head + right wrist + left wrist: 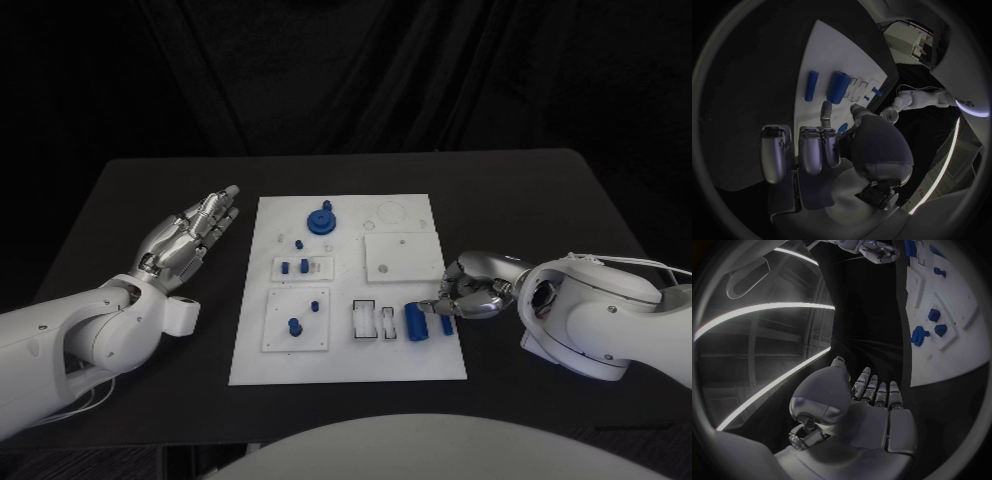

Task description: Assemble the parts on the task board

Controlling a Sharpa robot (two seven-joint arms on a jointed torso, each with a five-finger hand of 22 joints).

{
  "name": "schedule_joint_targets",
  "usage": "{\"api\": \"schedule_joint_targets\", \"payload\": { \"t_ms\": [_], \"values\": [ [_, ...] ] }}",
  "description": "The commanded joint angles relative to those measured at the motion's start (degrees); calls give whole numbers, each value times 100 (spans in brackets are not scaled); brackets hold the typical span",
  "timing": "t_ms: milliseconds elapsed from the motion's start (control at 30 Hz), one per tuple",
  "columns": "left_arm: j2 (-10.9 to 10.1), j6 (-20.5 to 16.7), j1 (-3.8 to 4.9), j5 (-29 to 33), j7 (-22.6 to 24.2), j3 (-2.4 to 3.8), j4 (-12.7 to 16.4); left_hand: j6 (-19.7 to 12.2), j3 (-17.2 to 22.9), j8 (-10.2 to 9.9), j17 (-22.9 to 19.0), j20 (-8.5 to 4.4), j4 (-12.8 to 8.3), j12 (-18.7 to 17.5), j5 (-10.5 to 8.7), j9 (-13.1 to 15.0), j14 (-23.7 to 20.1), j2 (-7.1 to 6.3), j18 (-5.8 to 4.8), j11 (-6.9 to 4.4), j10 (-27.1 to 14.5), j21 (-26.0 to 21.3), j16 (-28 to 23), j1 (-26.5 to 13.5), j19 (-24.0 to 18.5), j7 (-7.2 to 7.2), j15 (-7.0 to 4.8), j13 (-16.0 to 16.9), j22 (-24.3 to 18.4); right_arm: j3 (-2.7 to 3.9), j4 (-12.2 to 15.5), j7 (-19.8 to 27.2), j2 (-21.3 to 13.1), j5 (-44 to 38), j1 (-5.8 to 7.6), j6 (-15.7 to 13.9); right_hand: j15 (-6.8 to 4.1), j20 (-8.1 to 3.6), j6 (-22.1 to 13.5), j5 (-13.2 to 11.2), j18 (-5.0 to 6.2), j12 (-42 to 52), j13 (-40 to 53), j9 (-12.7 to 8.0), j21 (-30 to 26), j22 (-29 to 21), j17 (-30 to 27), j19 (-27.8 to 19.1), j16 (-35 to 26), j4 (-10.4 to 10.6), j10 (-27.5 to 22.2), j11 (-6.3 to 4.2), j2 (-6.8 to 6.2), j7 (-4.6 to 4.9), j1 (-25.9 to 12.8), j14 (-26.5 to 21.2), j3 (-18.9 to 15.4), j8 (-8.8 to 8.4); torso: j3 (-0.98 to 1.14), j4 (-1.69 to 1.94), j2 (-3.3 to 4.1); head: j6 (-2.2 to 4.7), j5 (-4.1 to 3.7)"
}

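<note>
Hovering empty over the blue parts point(842, 128) at the task board point(346, 368) edge, the right hand point(469, 290) should be kept level, while the left hand point(188, 238) is held released.

Your right hand point(469, 292) is hovering above the task board's point(346, 370) right edge, fingertips beside two blue cylinders point(418, 322); your left hand point(188, 238) is hovering open-fingered over the tabletop point(130, 200).
</note>
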Motion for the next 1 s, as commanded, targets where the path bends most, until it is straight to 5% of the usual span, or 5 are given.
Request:
{"api": "schedule_joint_targets", "payload": {
  "t_ms": [33,100,233,633,1000],
  "values": [
    [5,-47,30,26,747,2,34,-9,55,-33,-5,217,-8,-32,37,-4,0,28,-95,108,-31,7,-21,4,-2,88,191,-6,-13,0,78,-246,10,-161,-24,-253,-16,-27,-54,-60,-85,14,1507,-11,31,1447,1507,522,16,2,606,0,-18,-2,-74,596,-12,-50,8,-12,3,-1,-13],
    [30,23,41,27,691,1,13,104,130,-10,-5,422,-15,-15,147,9,0,20,-27,248,-21,8,-21,136,3,215,327,-3,-10,-1,114,-332,44,-173,-39,-234,-10,-21,-25,-178,-89,14,1507,-20,46,1451,1507,527,16,4,606,4,-16,1,-98,596,-24,-72,10,-6,7,-1,-31],
    [73,103,48,27,618,1,-21,98,184,-13,-5,563,-11,-13,262,7,0,12,14,341,-34,11,-21,263,9,281,439,-3,-8,-1,125,-574,101,-266,-88,-64,-11,-16,37,-369,-88,14,1507,-37,47,1450,1507,525,16,7,606,2,-41,-3,-163,596,-59,-110,1,-5,3,-1,-40],
    [120,190,51,28,476,1,-98,-17,298,-26,-5,855,-38,-32,557,-1,0,-12,160,411,-80,8,-21,545,1,295,580,-8,-22,-4,85,-901,312,-1006,-307,-65,-15,-17,148,-558,-73,14,1507,-122,-3,1431,1394,500,-46,0,606,-2,-39,-5,-334,573,-143,-272,13,-11,6,-1,-43],
    [224,320,46,28,349,1,-244,-57,433,-27,-5,938,-101,-34,824,-3,0,-56,194,508,-105,19,-21,882,13,346,644,-10,-9,-5,-45,-920,514,-1100,-456,-228,-25,-23,339,-759,-60,14,1507,-211,-44,1414,1312,478,-90,10,606,-13,-20,-17,-589,557,-253,-476,4,-7,12,-1,-57]
  ]
}}
